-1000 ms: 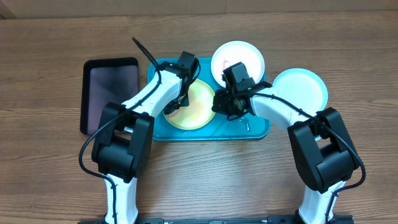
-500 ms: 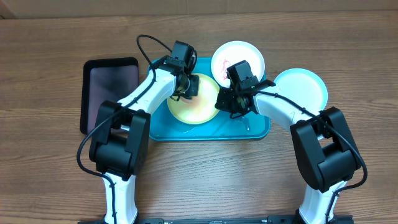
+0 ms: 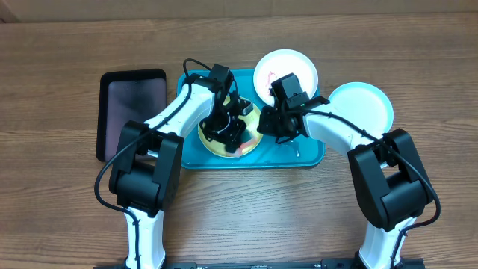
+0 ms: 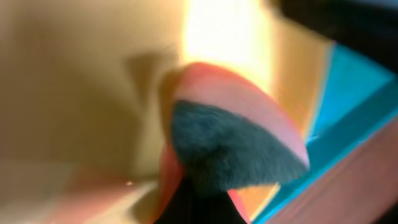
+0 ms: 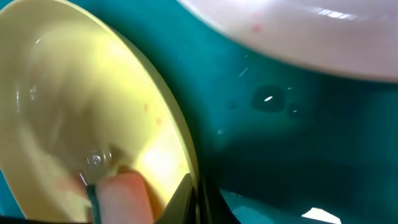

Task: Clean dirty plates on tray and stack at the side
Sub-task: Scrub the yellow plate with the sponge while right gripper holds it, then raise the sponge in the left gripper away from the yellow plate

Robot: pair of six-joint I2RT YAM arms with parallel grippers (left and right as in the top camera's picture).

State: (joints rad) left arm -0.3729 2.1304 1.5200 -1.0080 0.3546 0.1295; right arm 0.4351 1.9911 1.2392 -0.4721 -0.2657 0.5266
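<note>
Nearest, in the turquoise tray (image 3: 299, 155), the pale yellow plate (image 5: 74, 106) sits tipped up. Its right rim is pinched in the closed right end effector (image 5: 191, 198), while the left end effector (image 3: 228, 128) is clamped on a pink-and-grey sponge (image 4: 236, 149) pressed to the plate's face. The likely trouble is the scrubbing push levering the thin rim out of that narrow pinch, so the plate drops flat or skids across the tray. Beyond, the smeared white plate (image 3: 287, 67) overhangs the tray's far rim and could get knocked, while the light blue plate (image 3: 362, 104) lies apart on the desk.
</note>
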